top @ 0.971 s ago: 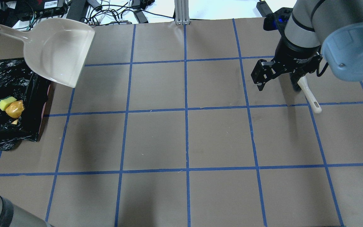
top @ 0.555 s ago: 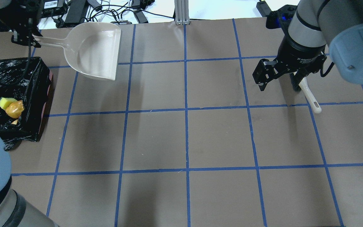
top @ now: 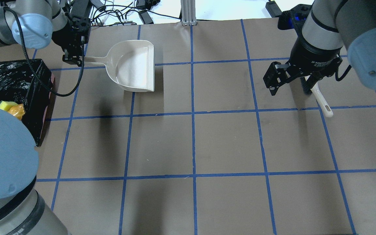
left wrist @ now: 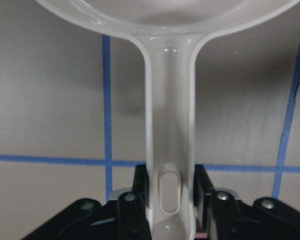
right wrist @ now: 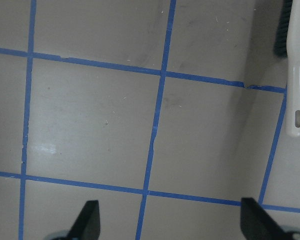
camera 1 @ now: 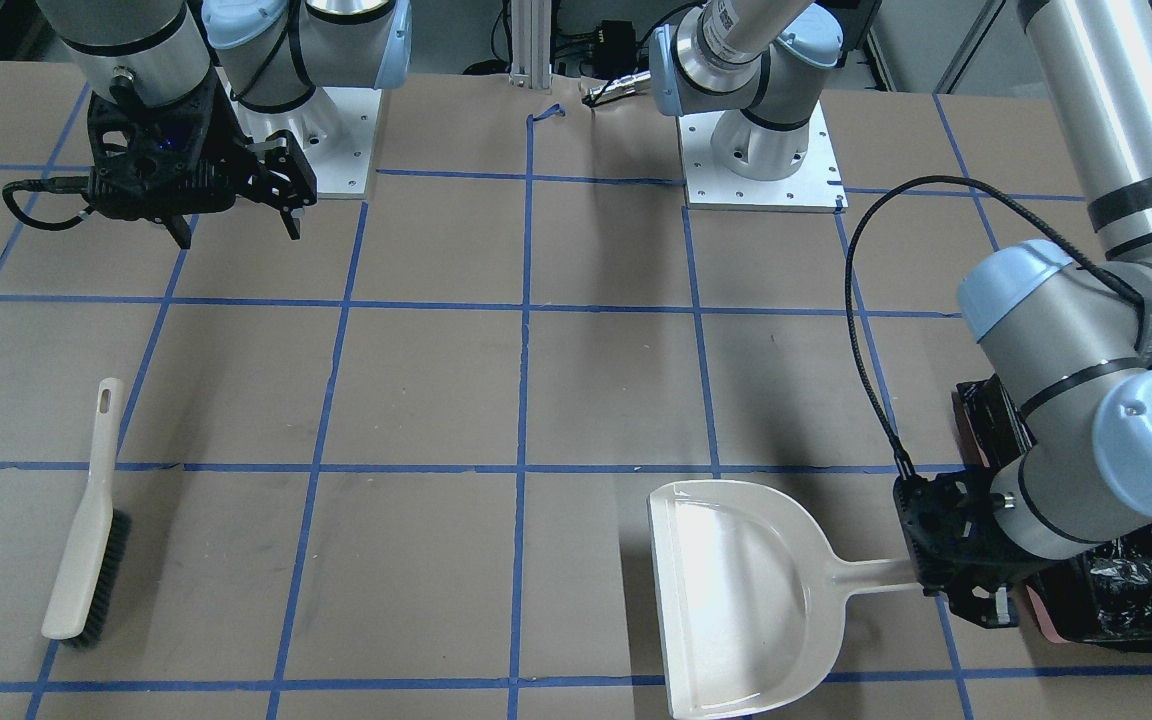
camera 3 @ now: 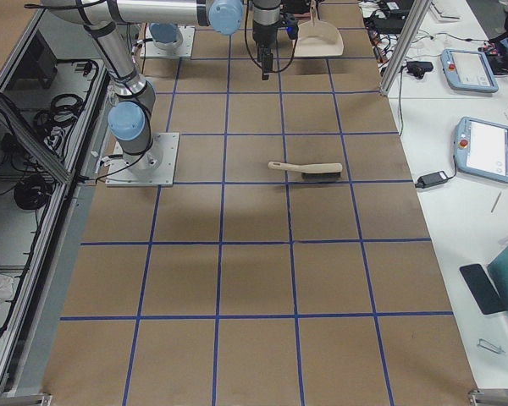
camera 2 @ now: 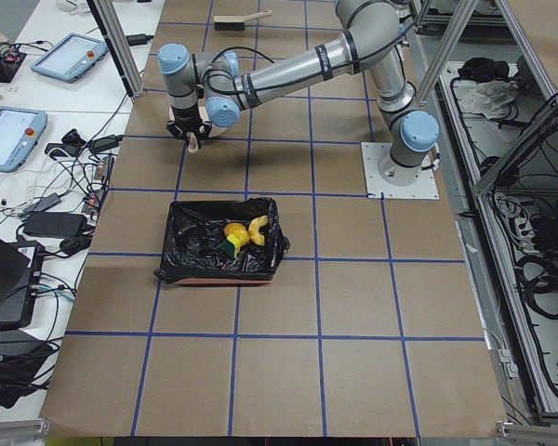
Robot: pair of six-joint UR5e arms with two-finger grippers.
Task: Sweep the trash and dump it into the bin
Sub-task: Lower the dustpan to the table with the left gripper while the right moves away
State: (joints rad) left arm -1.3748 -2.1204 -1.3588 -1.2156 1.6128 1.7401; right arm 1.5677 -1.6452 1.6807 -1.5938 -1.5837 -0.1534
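The bin (top: 11,78), lined with black plastic, stands at the table's left edge. In it lie the yellow sponge (top: 4,105) and the orange lump (top: 16,110); a pale peel slice (camera 2: 258,226) shows in the exterior left view. My left gripper (top: 73,58) is shut on the handle (left wrist: 169,150) of the empty beige dustpan (top: 135,65), held level and low to the right of the bin. My right gripper (top: 290,86) is open and empty, above the table beside the brush (top: 320,99).
The brush also shows lying flat in the front-facing view (camera 1: 86,540) and the right wrist view (right wrist: 295,65). Cables and power units lie beyond the table's far edge (top: 109,13). My left arm's elbow (top: 2,153) hides part of the bin.
My left arm has carried the dustpan from above the bin to the right and down, turning it level. The trash stays in the bin. My right gripper has barely moved.
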